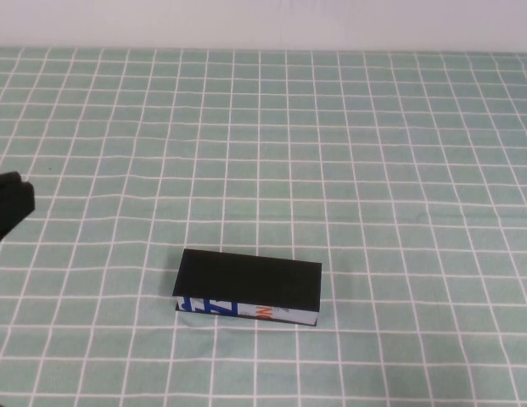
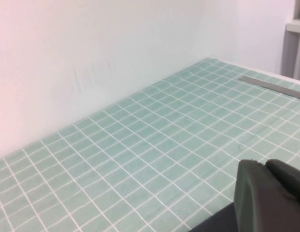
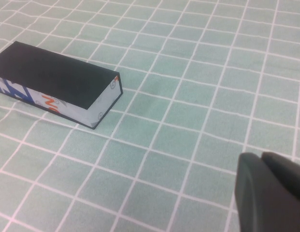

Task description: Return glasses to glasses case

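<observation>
The glasses case [image 1: 249, 287] lies shut on the green checked cloth near the front middle of the table, black lid on top and its white printed front edge facing me. It also shows in the right wrist view [image 3: 58, 79]. The glasses are out of view. My left gripper [image 1: 8, 203] hangs at the table's left edge, well clear of the case; in the left wrist view [image 2: 265, 166] its fingers are pressed together with nothing between them. My right gripper [image 3: 262, 157] is shut and empty, hovering above the cloth to the right of the case, outside the high view.
The green and white checked tablecloth [image 1: 348, 153] covers the whole table, up to a white wall [image 1: 263, 21] at the far edge. A grey strip [image 2: 273, 87] lies at the table's far end in the left wrist view.
</observation>
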`<act>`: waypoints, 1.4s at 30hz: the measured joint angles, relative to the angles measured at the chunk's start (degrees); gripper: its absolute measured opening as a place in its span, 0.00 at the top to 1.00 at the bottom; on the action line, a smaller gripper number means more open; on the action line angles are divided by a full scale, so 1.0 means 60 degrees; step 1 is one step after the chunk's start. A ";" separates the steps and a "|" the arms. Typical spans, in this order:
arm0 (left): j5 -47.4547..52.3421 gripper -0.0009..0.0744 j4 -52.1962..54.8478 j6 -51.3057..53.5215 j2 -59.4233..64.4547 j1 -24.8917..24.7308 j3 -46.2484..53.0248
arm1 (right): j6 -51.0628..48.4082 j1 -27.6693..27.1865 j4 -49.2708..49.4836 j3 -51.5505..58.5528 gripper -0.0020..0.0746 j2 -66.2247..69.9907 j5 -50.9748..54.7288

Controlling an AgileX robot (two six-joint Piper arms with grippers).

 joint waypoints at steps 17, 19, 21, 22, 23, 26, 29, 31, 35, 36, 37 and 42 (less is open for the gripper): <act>-0.3699 0.99 0.3632 -0.4709 -0.1820 0.0000 0.2911 | 0.0000 0.0000 0.0000 0.0000 0.99 0.0000 0.0000; -0.4195 0.99 0.5475 -0.6650 -0.2402 0.0000 0.4093 | 0.0000 0.0000 0.0000 0.0000 0.99 0.0000 0.0000; -0.4577 0.99 0.6886 -0.8114 -0.3129 0.0000 0.5125 | 0.0000 0.0000 0.0000 0.0000 0.99 0.0000 0.0000; -0.4739 0.99 0.7481 -0.8619 -0.3498 0.0000 0.5632 | 0.0000 0.0000 0.0000 0.0000 0.99 0.0000 0.0000; -0.4799 0.99 0.7899 -0.8878 -0.3837 0.0000 0.6078 | 0.0000 0.0000 0.0000 0.0000 0.99 0.0000 0.0000; -0.4751 0.99 0.8426 -0.9173 -0.4536 0.0000 0.6979 | 0.0000 0.0000 0.0000 0.0000 0.99 0.0000 0.0000; -0.4179 0.99 0.8597 -0.9231 -0.4908 0.0000 0.7375 | 0.0000 0.0000 0.0000 0.0000 0.99 0.0000 0.0000; -0.3667 0.99 0.8701 -0.9250 -0.5134 0.0000 0.7415 | 0.0000 0.0000 0.0000 0.0000 0.99 0.0000 0.0000; -0.3228 0.99 0.8814 -0.9351 -0.5234 0.0000 0.7415 | 0.0000 0.0000 0.0000 0.0000 0.99 0.0000 0.0000; -0.3228 0.99 0.8814 -0.9356 -0.5250 0.0000 0.7415 | 0.0000 0.0000 0.0000 0.0000 0.99 0.0000 0.0000; -0.3212 0.99 0.8814 -0.9371 -0.5250 0.0000 0.7415 | 0.0000 0.0000 0.0000 0.0000 0.99 0.0000 0.0000; -0.3194 0.99 0.8814 -0.9394 -0.5250 0.0000 0.7415 | 0.0000 0.0000 0.0000 0.0000 0.99 0.0000 0.0000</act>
